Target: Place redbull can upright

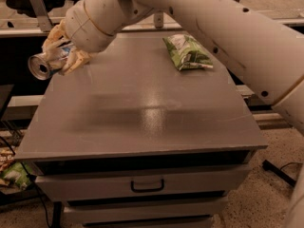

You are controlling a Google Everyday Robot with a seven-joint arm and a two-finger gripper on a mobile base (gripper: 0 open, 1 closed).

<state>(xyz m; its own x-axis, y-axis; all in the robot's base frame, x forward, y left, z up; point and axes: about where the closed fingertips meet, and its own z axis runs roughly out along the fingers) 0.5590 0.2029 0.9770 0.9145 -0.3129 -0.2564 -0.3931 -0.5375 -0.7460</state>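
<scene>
Grey table [142, 118] carries a green bag [186, 52] at its far right. Gripper [59, 56] is clamped on the redbull can [40, 65], held sideways at the far-left edge. Rotate the wrist until the can stands vertical, move inboard, lower until seated, then release

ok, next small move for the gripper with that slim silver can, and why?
Probably roll the wrist to turn the slim silver redbull can upright while drifting right over the grey table top. The gripper holds the can roughly sideways, shiny top pointing left, by the table's left edge. The green snack bag lies far back right, out of the way.
</scene>
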